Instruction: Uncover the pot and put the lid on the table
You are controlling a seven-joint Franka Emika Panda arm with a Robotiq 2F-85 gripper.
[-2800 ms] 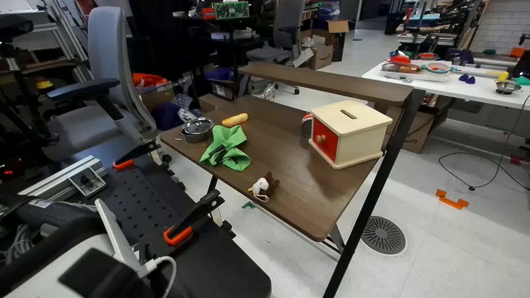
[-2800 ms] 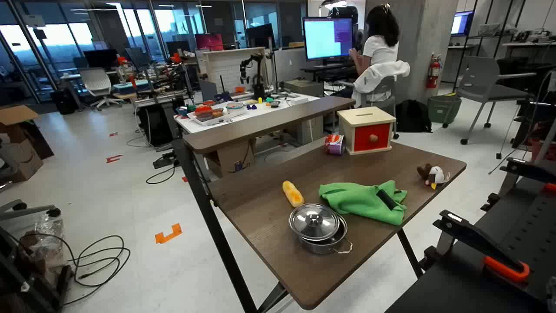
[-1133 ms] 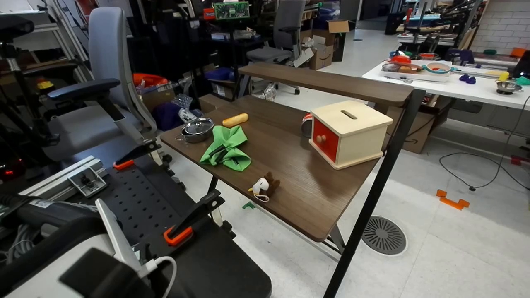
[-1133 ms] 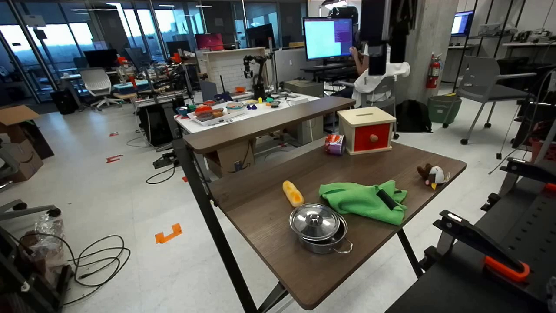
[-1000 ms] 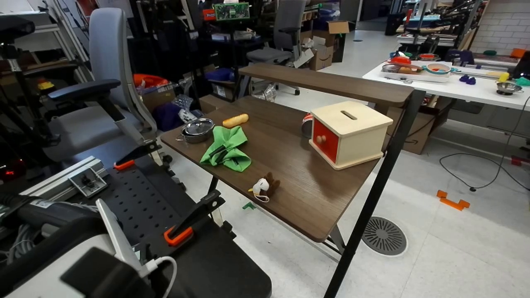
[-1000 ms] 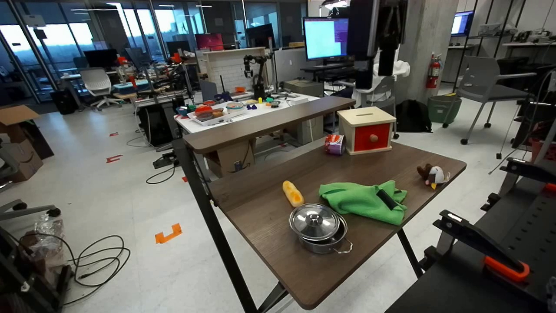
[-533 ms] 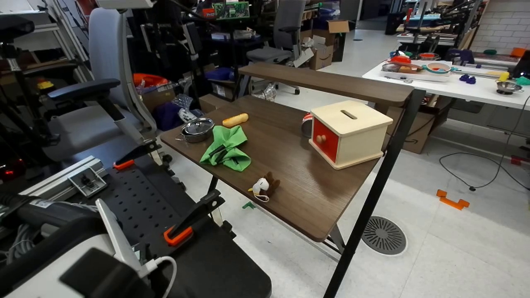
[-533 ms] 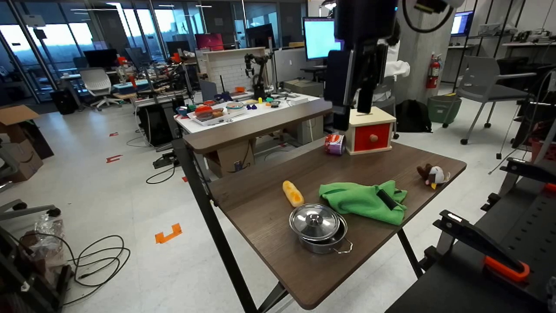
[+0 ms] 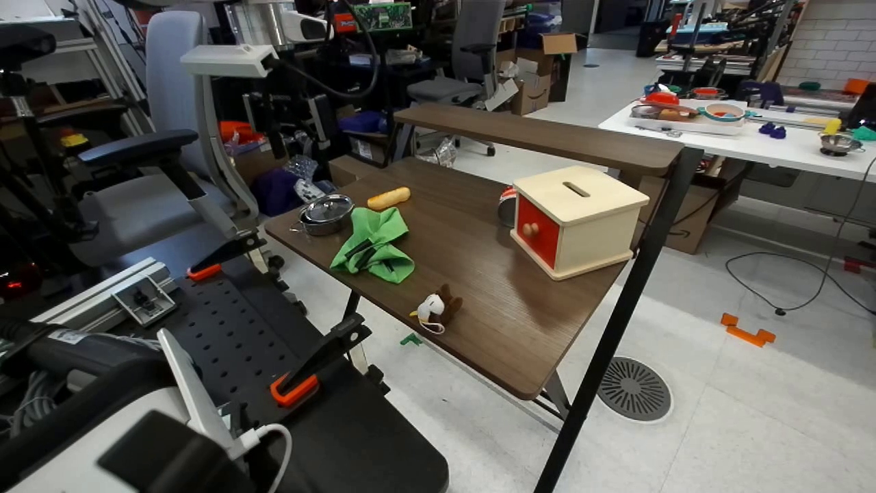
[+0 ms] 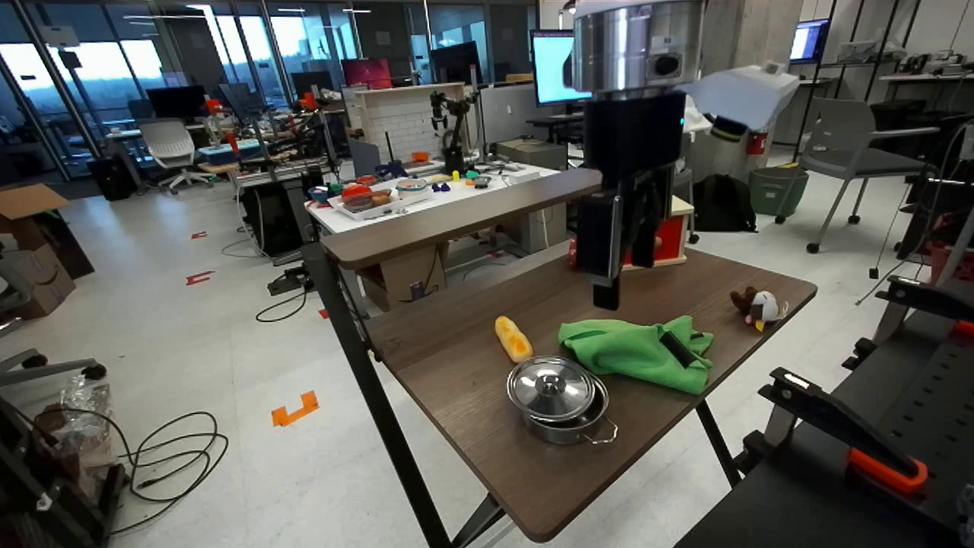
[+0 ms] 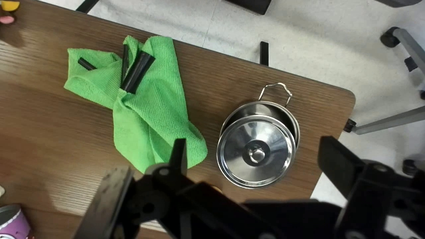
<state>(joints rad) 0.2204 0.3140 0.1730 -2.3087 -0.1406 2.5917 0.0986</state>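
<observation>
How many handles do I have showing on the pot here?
1: the wire handle, sticking out on the side where the lid leaves the pot open. Another may be hidden under the lid's overhanging side.

No word or number can be read with certainty. In an exterior view, well to the right of the claw (image 9: 301,142), a cardboard box (image 9: 694,211) carries a curved arrow mark (image 9: 679,233).

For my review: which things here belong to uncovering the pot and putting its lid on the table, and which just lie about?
Part of the job:
pot
lid, off-centre on the pot
brown table
gripper, open

Lying about on the table:
green cloth
yellow bread-shaped item
wooden box
brown-and-white toy
purple container
</observation>
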